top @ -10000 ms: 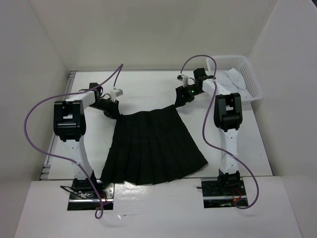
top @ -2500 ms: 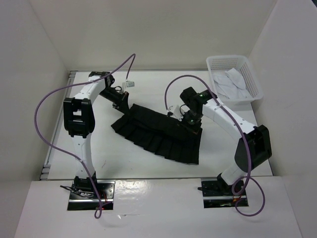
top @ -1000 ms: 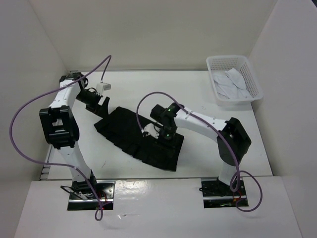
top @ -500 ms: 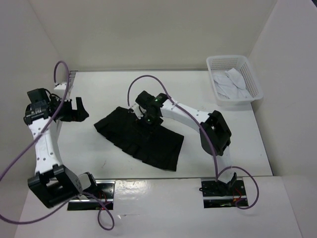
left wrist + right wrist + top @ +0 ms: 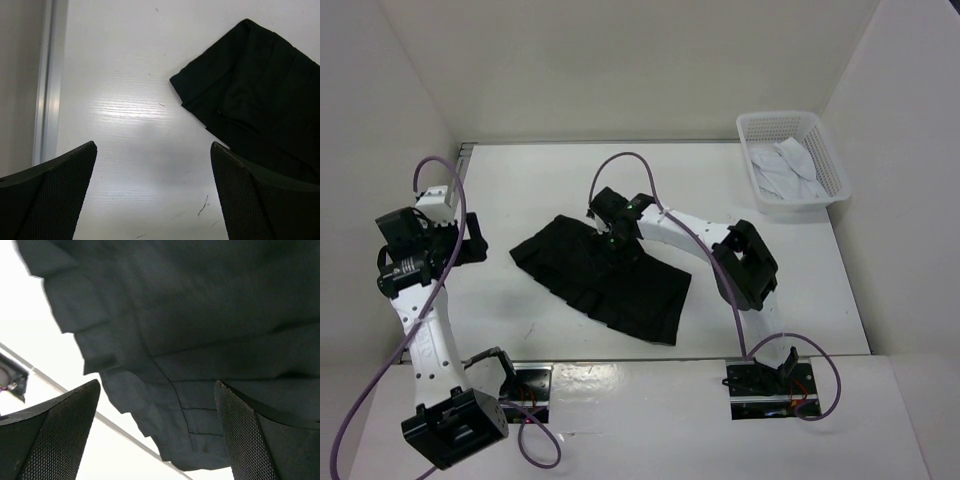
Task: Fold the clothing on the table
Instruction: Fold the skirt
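Skirt [image 5: 620,285] black, folded over, on table [image 5: 775,300]; left tool [image 5: 152,150] wide, empty, beside skirt; right tool [image 5: 157,386] wide above skirt.

Black skirt [image 5: 620,290] is lying folded on the white counter [image 5: 780,280].
Right fingers [image 5: 620,243] are hanging over its middle; left fingers [image 5: 472,250] are hanging well apart to its left; a white basket [image 5: 832,168] is sitting far right.

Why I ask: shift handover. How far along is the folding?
Done: the skirt lies doubled over on the table, layers overlapping. In hand: nothing; the right gripper is open over it, the left gripper open beside it. Left: probably one more fold, since it looks long and uneven.
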{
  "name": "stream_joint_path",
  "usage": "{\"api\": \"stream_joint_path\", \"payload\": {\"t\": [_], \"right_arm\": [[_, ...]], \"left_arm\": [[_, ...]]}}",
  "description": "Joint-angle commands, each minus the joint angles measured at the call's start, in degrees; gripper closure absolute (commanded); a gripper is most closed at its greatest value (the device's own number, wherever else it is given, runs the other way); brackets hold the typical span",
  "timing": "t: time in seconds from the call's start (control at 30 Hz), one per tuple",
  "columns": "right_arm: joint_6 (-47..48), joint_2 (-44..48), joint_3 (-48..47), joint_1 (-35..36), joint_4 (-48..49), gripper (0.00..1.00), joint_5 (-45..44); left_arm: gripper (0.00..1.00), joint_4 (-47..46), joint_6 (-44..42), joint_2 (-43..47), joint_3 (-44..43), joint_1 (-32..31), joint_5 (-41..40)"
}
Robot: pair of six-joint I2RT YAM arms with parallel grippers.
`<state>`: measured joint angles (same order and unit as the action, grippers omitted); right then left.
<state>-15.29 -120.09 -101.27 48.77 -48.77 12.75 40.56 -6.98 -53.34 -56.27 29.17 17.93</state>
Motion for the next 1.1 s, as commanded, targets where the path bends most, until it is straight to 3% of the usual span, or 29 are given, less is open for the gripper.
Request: {"api": "stream_joint_path", "payload": {"t": [0.0, 0.13, 0.4, 0.53, 0.67, 0.83, 1.07], "right_arm": [[-7.4, 3.6, 5.1, 0.4, 3.9, 0.01, -2.1], [-11.4, 4.5, 9.9, 0.4, 5.7, 0.01, -7.0], [-11.3, -3.6, 8.2, 0.4, 7.5, 0.01, -16.6], [-4.5, -8.5, 3.3, -1.0, 6.3, 0.01, -25.4], [3.8, -10.2, 2.6, -8.1, 5.8, 0.01, -25.7], [15.7, -8.7, 7.2, -13.6, 7.5, 0.01, -27.1], [38.1, -1.9, 18.3, -14.7, 14.6, 0.01, -27.5]], "left_arm": [[0.00, -3.6, 1.8, 2.1, 0.5, 0.7, -1.7], [0.00, -3.6, 1.8, 1.4, 0.5, 2.1, -1.1], [0.00, -4.1, 1.8, 2.5, 1.1, 2.7, -1.1], [0.00, -4.1, 1.8, 2.5, 1.1, 2.7, -0.4], [0.00, -4.1, 1.8, 2.5, 1.1, 3.3, 0.1], [0.00, -4.1, 1.3, 2.5, 1.1, 3.3, 0.6], [0.00, -3.6, 0.7, 2.5, 1.1, 3.3, 1.8]]}}
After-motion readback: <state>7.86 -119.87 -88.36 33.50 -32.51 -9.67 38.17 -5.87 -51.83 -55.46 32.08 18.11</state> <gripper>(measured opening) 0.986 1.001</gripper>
